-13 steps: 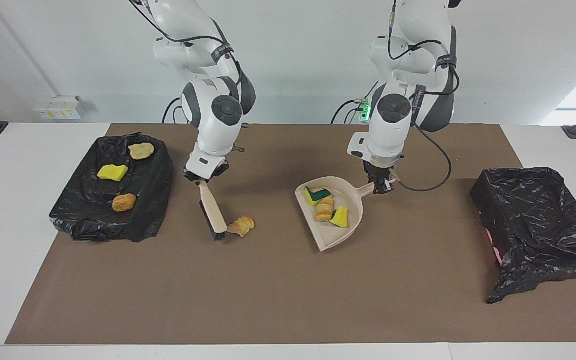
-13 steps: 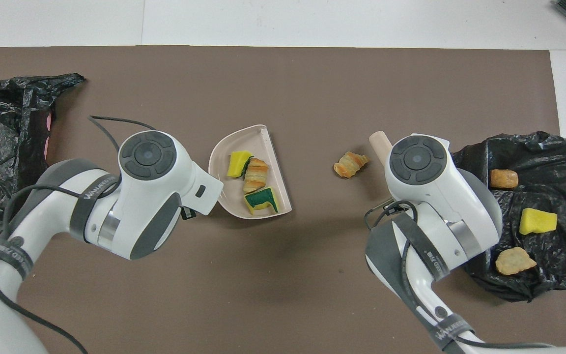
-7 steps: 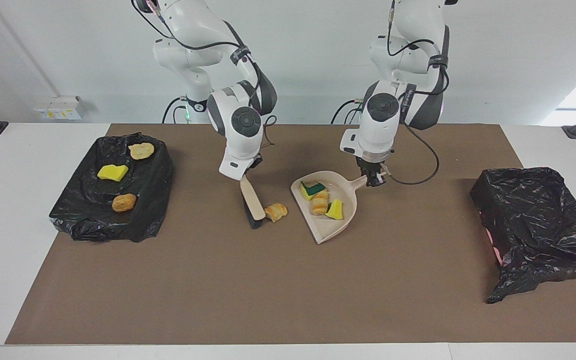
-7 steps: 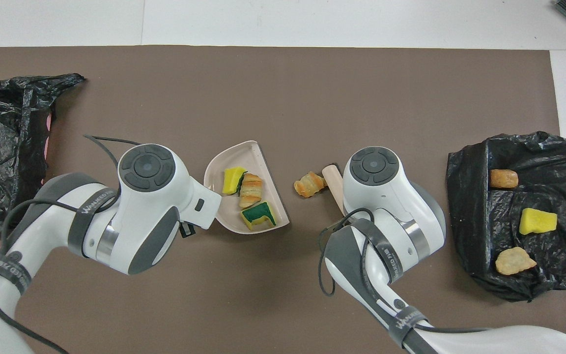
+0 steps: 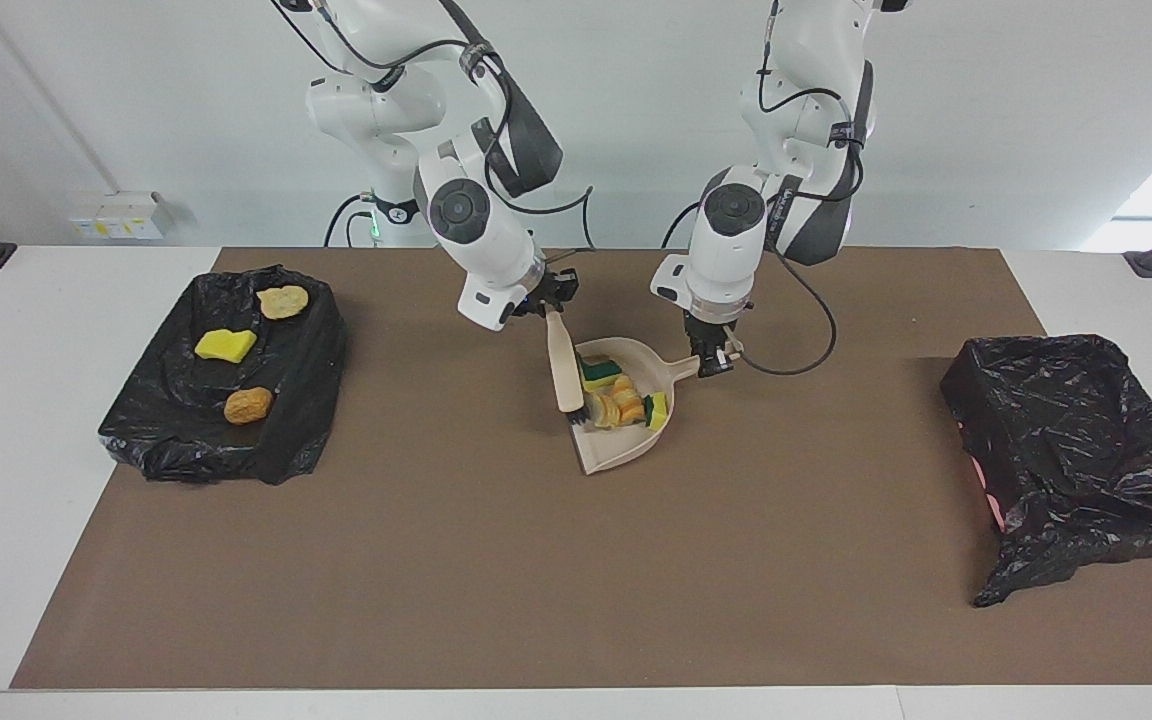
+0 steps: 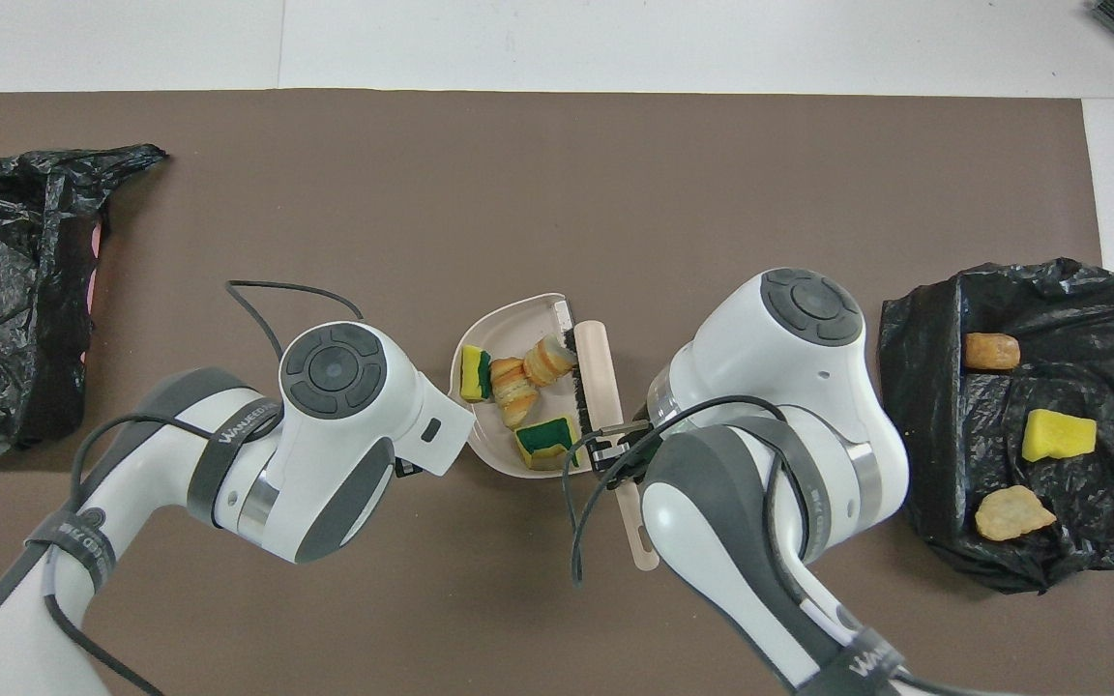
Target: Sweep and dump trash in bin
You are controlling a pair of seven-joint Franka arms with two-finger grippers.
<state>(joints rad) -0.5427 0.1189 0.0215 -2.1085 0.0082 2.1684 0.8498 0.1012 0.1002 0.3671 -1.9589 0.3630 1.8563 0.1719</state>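
My left gripper (image 5: 712,360) is shut on the handle of the beige dustpan (image 5: 618,455), which rests on the brown mat mid-table; in the overhead view the dustpan (image 6: 497,325) shows but my left arm hides that gripper. My right gripper (image 5: 554,296) is shut on the handle of the brush (image 5: 565,362), whose black bristles stand at the dustpan's open edge. The brush (image 6: 596,372) also shows from above. In the dustpan lie several trash pieces: a green-backed sponge (image 5: 598,372), bread-like chunks (image 5: 618,408) and a yellow sponge (image 5: 657,408).
A black-lined tray (image 5: 306,400) at the right arm's end holds a yellow sponge (image 5: 226,345), a bread chunk (image 5: 248,405) and a tan piece (image 5: 283,300). A bin covered with a black bag (image 5: 1066,440) stands at the left arm's end.
My right gripper swept the brush and a bread chunk across the mat toward the left arm's end, into the dustpan. My left gripper shifted the dustpan toward the brush.
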